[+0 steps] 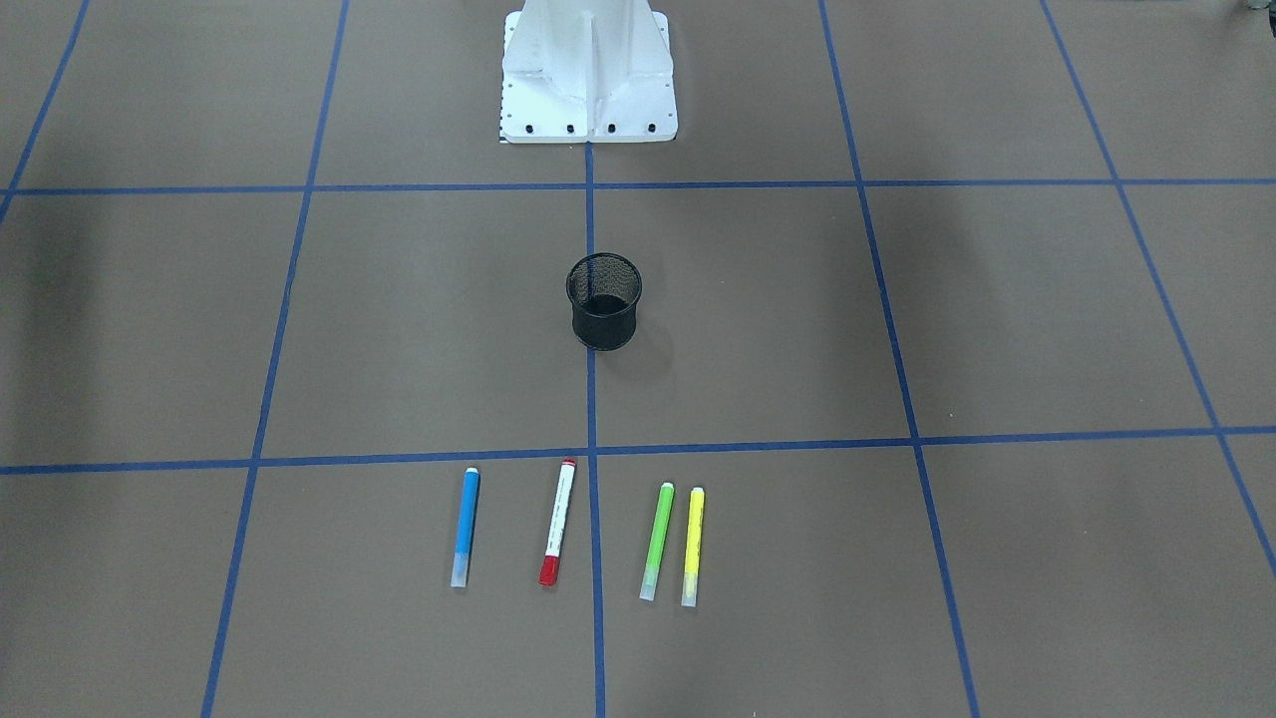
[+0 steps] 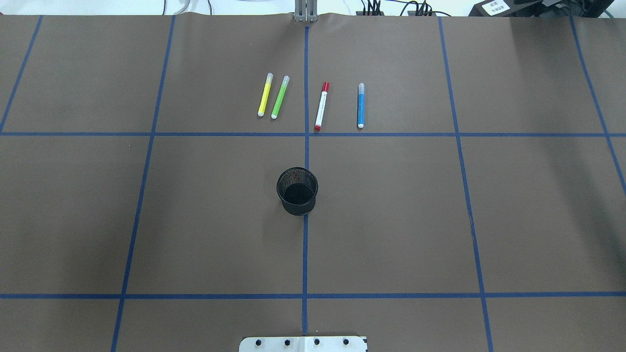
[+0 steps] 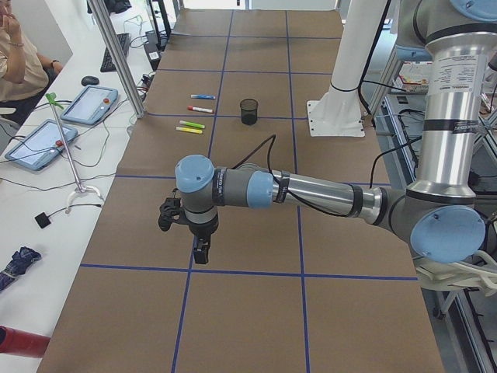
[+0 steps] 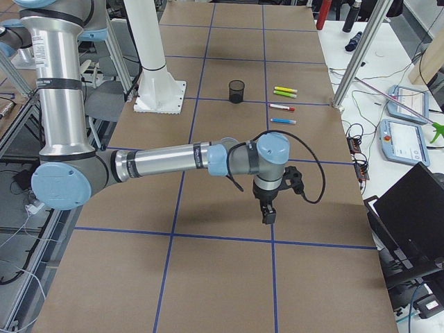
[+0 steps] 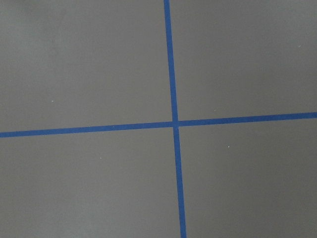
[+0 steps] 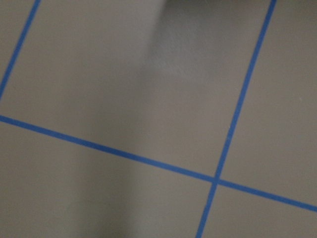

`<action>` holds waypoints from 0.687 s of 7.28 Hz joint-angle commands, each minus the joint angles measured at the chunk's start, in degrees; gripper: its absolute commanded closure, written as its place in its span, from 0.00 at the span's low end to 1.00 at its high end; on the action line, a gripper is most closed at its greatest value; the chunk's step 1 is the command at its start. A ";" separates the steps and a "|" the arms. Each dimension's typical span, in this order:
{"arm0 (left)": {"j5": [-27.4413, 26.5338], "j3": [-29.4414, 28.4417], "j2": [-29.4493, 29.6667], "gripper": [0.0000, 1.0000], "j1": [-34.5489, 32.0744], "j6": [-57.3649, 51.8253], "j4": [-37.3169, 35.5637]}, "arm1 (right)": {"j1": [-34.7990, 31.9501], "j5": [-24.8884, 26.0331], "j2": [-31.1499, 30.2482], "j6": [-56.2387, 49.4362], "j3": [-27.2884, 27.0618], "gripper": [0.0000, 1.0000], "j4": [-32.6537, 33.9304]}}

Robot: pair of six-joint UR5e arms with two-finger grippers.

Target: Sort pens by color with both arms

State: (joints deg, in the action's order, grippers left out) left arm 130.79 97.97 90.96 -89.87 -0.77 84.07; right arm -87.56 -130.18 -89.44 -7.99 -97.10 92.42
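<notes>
Lying flat, four slim pens [image 1: 558, 522]: blue [image 2: 361, 105], red-ended white [image 2: 321, 106], lime [image 2: 279, 98], yellow [image 2: 265, 95] (left gripper [image 3: 200, 254], right gripper [image 4: 267, 216]: openness unclear).

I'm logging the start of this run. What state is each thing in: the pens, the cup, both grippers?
Blue pen: lying flat, on its own.
Red-and-white pen: lying flat, on its own.
Yellow pen: lying flat.
Green pen: lying flat, close beside the yellow pen, not touching.
Cup: upright, no pen in it.
Left gripper: far from the pens; open or shut cannot be told.
Right gripper: also far from them; open or shut cannot be told.
</notes>
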 commanded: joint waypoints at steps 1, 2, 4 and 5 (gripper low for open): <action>0.34 0.10 -0.78 0.00 0.04 -0.02 0.75 | -1.46 0.72 -6.61 -0.53 0.16 0.00 -5.67; 0.25 0.81 -0.52 0.00 0.13 -0.11 0.83 | -1.47 0.98 -7.58 -0.45 0.77 0.00 -5.67; 0.25 1.08 -0.52 0.00 0.22 -0.55 0.84 | -1.64 2.04 -7.06 0.43 3.14 0.00 -5.23; 0.17 0.99 -0.78 0.00 0.22 -0.55 0.75 | -1.91 1.78 -7.06 0.34 2.80 0.00 -5.58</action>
State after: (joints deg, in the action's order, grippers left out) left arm 131.03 98.95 90.37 -89.69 -1.24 84.90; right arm -89.19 -128.37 -96.54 -7.76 -94.68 87.08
